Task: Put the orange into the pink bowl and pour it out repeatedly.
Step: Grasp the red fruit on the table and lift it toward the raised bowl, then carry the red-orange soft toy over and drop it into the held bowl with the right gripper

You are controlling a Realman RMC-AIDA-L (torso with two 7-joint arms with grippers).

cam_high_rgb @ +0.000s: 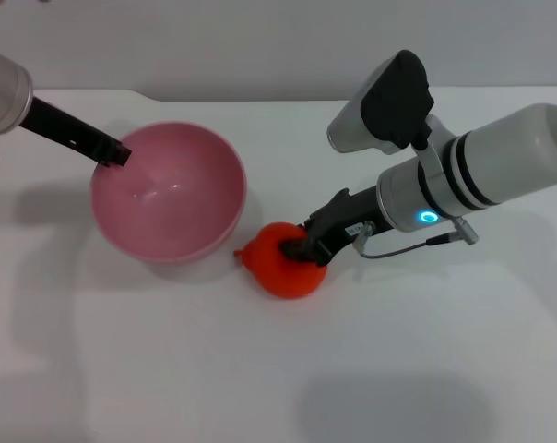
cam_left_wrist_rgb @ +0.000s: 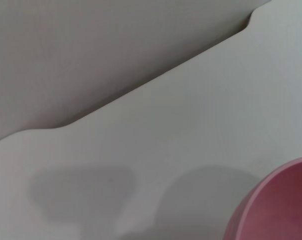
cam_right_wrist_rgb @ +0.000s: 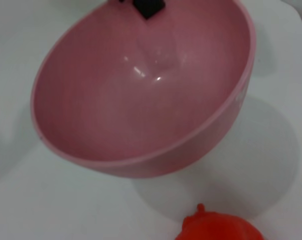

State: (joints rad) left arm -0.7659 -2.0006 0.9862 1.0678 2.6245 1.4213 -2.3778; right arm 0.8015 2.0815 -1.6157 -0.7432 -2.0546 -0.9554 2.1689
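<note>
Right now the orange (cam_high_rgb: 283,261) sits on the table (cam_high_rgb: 352,369), just beside the bowl (cam_high_rgb: 168,192) at about its 4 o'clock, stem end pointing toward the bowl's wall. The right gripper (cam_high_rgb: 302,247) is down on the fruit, dark fingers clenched across its top, so it looks to be grasping the orange. The left gripper (cam_high_rgb: 112,153) is at the bowl's rim near 10 o'clock, fingers on the edge; whether it actually pinches the rim I cannot tell. The bowl is empty and tipped a little toward the fruit.

My judgement of the risks: the grip sits high on a round, smooth fruit, so it could squirt out on the lift and roll off. With the fruit so near the wall, a low carry could knock the bowl. If the left hold is loose, the bowl may shift or tip.
</note>
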